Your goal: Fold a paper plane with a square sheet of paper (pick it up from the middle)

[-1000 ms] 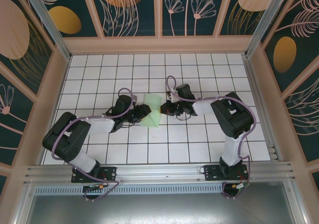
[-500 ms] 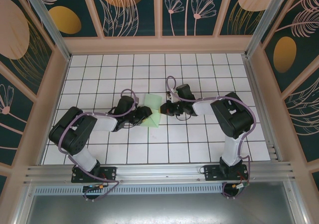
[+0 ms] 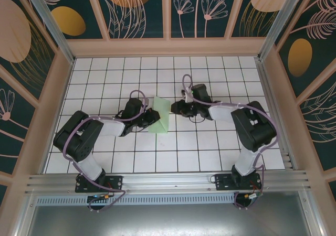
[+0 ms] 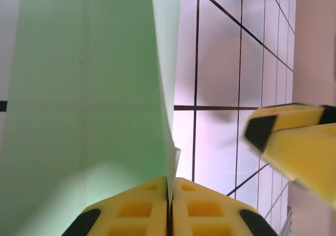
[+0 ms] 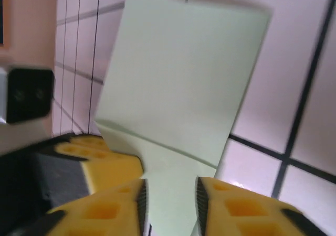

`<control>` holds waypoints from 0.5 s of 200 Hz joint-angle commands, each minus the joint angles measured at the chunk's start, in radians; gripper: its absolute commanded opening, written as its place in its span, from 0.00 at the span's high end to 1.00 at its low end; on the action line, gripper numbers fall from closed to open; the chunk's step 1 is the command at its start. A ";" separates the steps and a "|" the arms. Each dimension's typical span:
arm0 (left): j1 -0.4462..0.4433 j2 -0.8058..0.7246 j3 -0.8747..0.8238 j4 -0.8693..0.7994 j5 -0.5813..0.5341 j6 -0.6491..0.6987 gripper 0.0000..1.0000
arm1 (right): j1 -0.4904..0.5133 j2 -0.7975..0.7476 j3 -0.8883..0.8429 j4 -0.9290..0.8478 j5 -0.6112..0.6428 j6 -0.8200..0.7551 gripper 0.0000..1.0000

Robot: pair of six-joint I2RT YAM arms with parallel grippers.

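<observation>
The left gripper (image 3: pixel 153 117) sits low over the white grid table (image 3: pixel 105 78), its yellow fingers (image 4: pixel 142 210) pressed together with the edge of the square sheet of paper (image 3: pixel 161 116) pinched between them. In the left wrist view the pale mint-green sheet rises straight ahead of that gripper, one fold standing up like a thin wall from the closed tips, with the broader panel spreading away to its left. The sheet lies between the two grippers, partly folded, near the middle of the table.

The right gripper (image 3: pixel 176 108) is just beyond the sheet's far-right corner. Its fingers (image 5: pixel 113 207) stand a narrow gap apart, and in the right wrist view the paper runs into that gap with no squeeze visible, so I judge it is holding nothing.

What could go wrong: the sheet hangs on a single pinch at one edge. If the left gripper pulls or twists while the right one is loose, the thin paper may swing, buckle or crease off the intended line. If the right fingers close while the paper is skewed in the gap, they could crumple the corner.

Ahead of and behind both grippers there are open tiles. The wooden side walls (image 3: pixel 58 105) stand well apart from them. The tightest spot is between the two grippers themselves, which are near each other across the sheet.
</observation>
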 commanded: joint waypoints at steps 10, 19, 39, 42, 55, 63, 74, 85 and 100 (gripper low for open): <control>0.003 -0.024 0.047 -0.048 -0.050 0.087 0.92 | -0.017 -0.142 -0.004 -0.083 0.181 -0.007 0.45; 0.004 -0.048 0.069 -0.109 -0.070 0.114 0.92 | -0.016 -0.175 -0.002 -0.107 0.230 -0.011 0.39; 0.003 -0.117 0.143 -0.319 -0.142 0.197 0.92 | -0.021 -0.240 0.001 -0.147 0.321 -0.022 0.29; 0.003 -0.130 0.157 -0.354 -0.157 0.209 0.92 | -0.022 -0.250 0.001 -0.151 0.333 -0.022 0.29; 0.004 -0.173 0.218 -0.510 -0.235 0.264 0.91 | -0.032 -0.284 -0.005 -0.156 0.361 -0.025 0.25; 0.003 -0.193 0.256 -0.606 -0.281 0.288 0.91 | -0.037 -0.304 -0.008 -0.156 0.373 -0.025 0.22; 0.002 -0.213 0.307 -0.729 -0.344 0.313 0.91 | -0.042 -0.327 -0.015 -0.153 0.394 -0.026 0.13; -0.001 -0.227 0.346 -0.836 -0.413 0.334 0.91 | -0.044 -0.348 -0.022 -0.154 0.431 -0.024 0.02; -0.020 -0.233 0.435 -0.982 -0.560 0.355 0.91 | -0.050 -0.373 -0.035 -0.146 0.460 -0.025 0.01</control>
